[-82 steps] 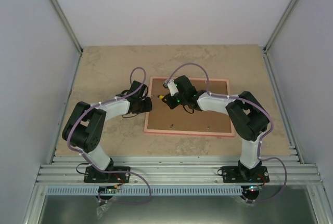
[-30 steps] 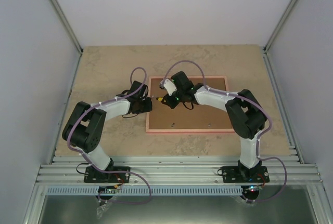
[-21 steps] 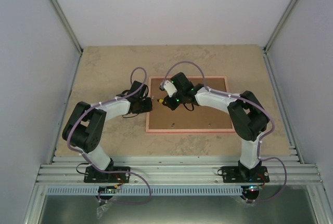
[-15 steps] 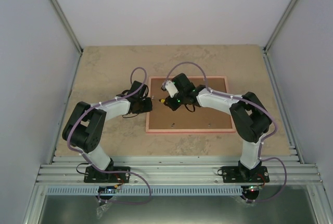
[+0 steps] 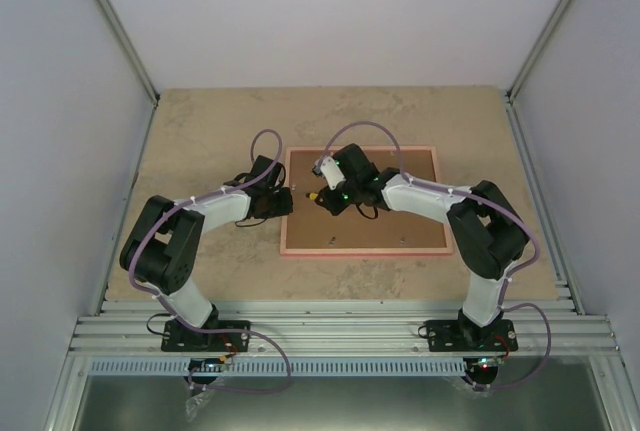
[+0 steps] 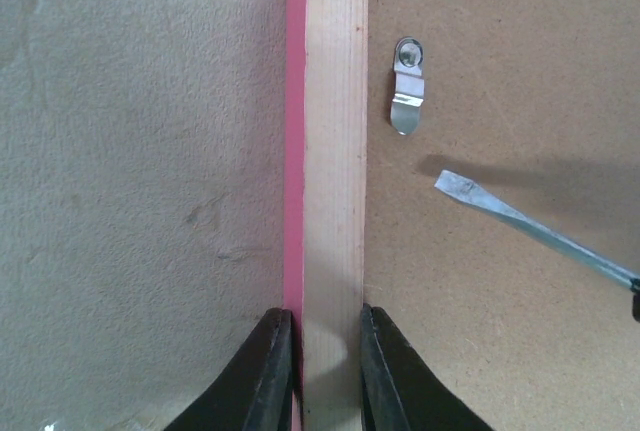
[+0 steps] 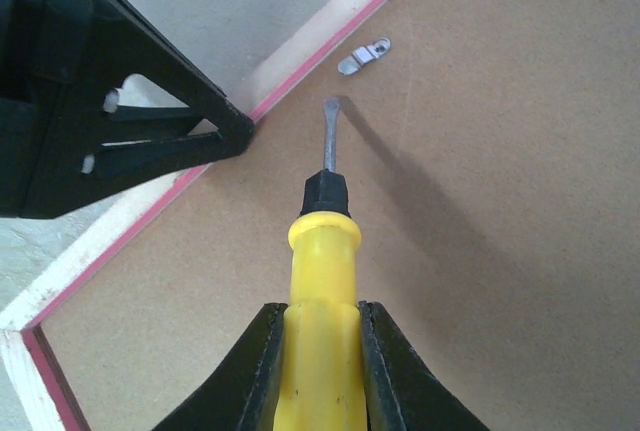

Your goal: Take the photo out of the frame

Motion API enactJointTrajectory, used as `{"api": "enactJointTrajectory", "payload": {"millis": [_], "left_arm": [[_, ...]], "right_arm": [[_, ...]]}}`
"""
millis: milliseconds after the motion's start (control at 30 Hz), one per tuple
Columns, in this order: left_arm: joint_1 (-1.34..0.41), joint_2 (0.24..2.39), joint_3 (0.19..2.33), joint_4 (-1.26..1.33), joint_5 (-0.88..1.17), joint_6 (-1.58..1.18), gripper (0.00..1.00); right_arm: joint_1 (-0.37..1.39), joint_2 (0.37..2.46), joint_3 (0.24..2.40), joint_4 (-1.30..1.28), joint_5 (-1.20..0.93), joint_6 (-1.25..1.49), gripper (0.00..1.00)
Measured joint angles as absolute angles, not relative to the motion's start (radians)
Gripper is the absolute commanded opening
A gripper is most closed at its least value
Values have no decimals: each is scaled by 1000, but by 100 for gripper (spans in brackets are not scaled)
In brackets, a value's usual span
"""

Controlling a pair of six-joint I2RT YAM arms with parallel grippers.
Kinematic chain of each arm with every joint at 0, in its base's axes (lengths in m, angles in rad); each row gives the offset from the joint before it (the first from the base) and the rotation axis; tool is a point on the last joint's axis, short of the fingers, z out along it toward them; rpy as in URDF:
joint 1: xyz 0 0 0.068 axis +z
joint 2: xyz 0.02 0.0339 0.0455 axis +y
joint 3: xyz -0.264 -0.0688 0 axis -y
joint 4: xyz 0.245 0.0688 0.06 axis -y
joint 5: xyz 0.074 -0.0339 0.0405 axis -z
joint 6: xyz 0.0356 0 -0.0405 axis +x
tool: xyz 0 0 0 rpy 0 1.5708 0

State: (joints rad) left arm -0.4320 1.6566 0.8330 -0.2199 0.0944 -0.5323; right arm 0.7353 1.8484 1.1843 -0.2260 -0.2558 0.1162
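Observation:
The pink frame point(image 5: 361, 251) lies face down, its brown fibreboard back point(image 5: 390, 221) up. The photo is hidden under the back. My left gripper point(image 5: 284, 200) is shut on the frame's left rail point(image 6: 334, 151), one finger point(image 6: 262, 371) outside, one on the board side. My right gripper point(image 5: 328, 196) is shut on a yellow-handled screwdriver point(image 7: 322, 291). Its flat blade tip point(image 7: 330, 106) hovers just short of a small metal retaining clip point(image 7: 363, 55), which also shows in the left wrist view point(image 6: 407, 84), with the blade point(image 6: 520, 221) below it.
The frame lies on a beige stone-patterned table point(image 5: 210, 131) enclosed by grey walls. More small clips show along the frame's near rail point(image 5: 330, 242). An aluminium rail point(image 5: 330, 326) runs along the near edge by the arm bases.
The frame slid a little away from the arms and squared up early on. The right gripper with the screwdriver has shifted slightly near the left rail clip. The left gripper has stayed on the rail.

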Motion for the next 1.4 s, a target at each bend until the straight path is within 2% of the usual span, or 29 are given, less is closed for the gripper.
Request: {"api": "enactJointTrajectory", "payload": {"millis": [533, 1400], "left_arm": [[-432, 1656, 833, -220, 95, -532, 17], [-432, 1656, 833, -220, 94, -532, 17]], "right_arm": [[760, 1873, 1209, -151, -238, 230, 1], [765, 1901, 1214, -152, -154, 264, 0]]}}
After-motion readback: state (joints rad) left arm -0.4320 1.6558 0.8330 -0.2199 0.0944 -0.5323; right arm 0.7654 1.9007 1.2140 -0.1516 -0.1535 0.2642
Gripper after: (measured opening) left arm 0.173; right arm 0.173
